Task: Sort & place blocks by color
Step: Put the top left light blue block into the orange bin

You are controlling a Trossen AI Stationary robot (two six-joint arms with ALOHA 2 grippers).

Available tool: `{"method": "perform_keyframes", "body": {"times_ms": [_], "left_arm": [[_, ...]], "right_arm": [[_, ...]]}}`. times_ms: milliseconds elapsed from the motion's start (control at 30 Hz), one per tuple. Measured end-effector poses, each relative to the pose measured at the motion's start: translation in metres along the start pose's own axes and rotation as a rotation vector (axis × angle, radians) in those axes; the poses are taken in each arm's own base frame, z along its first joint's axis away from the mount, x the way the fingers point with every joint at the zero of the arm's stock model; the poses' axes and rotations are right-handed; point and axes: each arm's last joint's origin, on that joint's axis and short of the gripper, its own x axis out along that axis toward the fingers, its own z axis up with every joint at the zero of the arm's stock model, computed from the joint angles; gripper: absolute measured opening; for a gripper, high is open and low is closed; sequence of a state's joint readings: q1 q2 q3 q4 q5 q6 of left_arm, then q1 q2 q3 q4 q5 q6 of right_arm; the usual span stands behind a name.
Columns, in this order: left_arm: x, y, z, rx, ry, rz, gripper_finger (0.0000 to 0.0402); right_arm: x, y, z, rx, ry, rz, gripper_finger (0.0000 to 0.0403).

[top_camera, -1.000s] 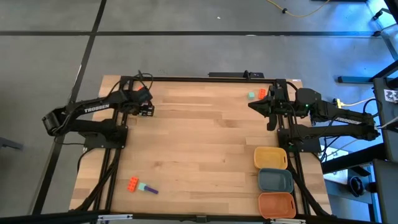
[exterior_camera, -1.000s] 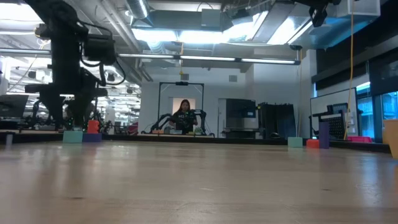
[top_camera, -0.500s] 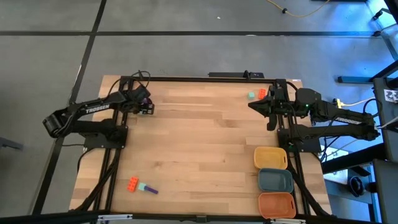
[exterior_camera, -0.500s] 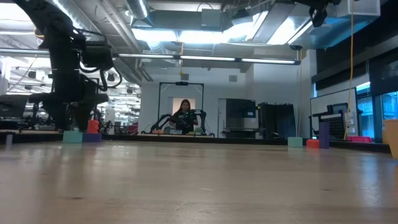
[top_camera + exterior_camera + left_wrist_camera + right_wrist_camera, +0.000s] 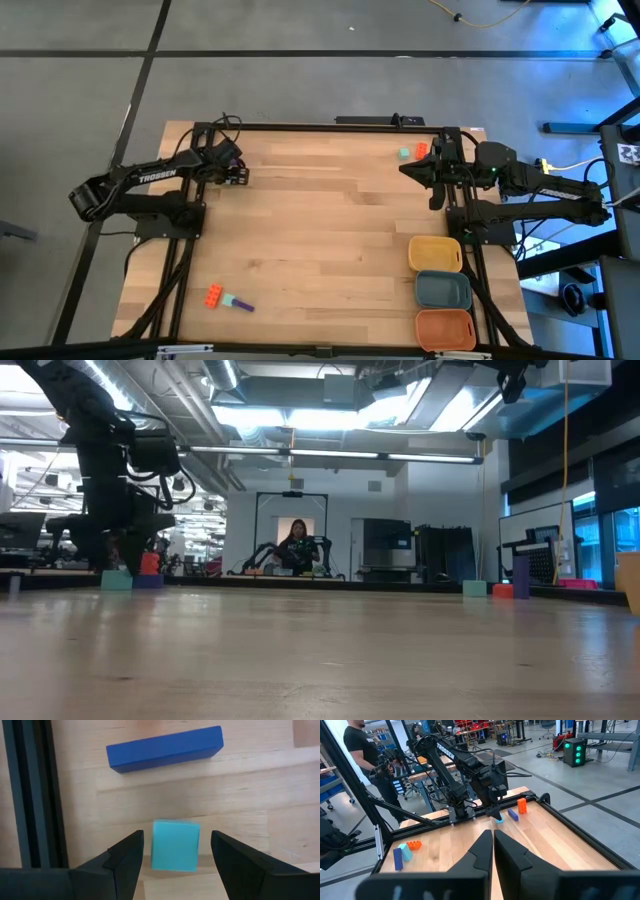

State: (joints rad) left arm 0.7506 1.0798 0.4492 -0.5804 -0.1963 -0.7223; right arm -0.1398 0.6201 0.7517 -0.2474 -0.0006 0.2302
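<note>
My left gripper (image 5: 177, 840) (image 5: 237, 172) is open at the table's far left. Its fingers stand on either side of a teal cube (image 5: 175, 845) with a gap on each side. The cube rests flat on the wood. Beyond it lies a blue-purple bar (image 5: 165, 749), also flat. An orange block (image 5: 521, 805) stands by them. My right gripper (image 5: 493, 840) (image 5: 404, 168) is shut at the far right, near a teal block (image 5: 404, 153) and an orange block (image 5: 421, 150). Three more blocks (image 5: 228, 299) lie near the near left edge.
Three rounded trays sit in a column at the near right: yellow (image 5: 435, 254), blue-grey (image 5: 444, 289), orange (image 5: 445, 328). Black frame rails (image 5: 190, 240) run along the table's sides. Bare wood (image 5: 320, 230) spans the middle. A person (image 5: 362, 750) stands beyond the table.
My left gripper has come a little lower over the blocks near the table's left edge. The right arm and all the blocks have stayed where they were.
</note>
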Motion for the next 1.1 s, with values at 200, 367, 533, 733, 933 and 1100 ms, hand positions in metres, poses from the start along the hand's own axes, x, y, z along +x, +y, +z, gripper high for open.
{"method": "perform_keyframes", "body": {"times_ms": [200,367,533,733,933,1100], "left_arm": [[0.000,0.001,-0.001,0.010,0.010,0.003,0.0215],[0.000,0.001,-0.001,0.000,0.013,0.011,0.0177],[0.000,0.001,-0.001,0.003,0.009,0.012,0.0117],[-0.001,0.001,-0.001,0.022,0.014,0.005,0.0112],[-0.013,-0.011,0.012,0.047,0.023,-0.127,0.0112],[-0.051,-0.034,0.048,0.094,-0.127,-0.277,0.0112]], "right_arm": [[0.000,0.000,0.000,0.000,0.000,0.000,0.0020],[0.000,0.000,0.000,0.000,0.000,0.000,0.0020],[0.000,0.000,0.000,0.001,0.000,0.000,0.0020],[0.000,0.000,0.000,0.001,-0.004,0.001,0.0020],[0.000,0.000,0.000,0.003,-0.004,0.001,0.0020],[0.000,0.000,0.000,0.004,-0.005,0.001,0.0020]]}}
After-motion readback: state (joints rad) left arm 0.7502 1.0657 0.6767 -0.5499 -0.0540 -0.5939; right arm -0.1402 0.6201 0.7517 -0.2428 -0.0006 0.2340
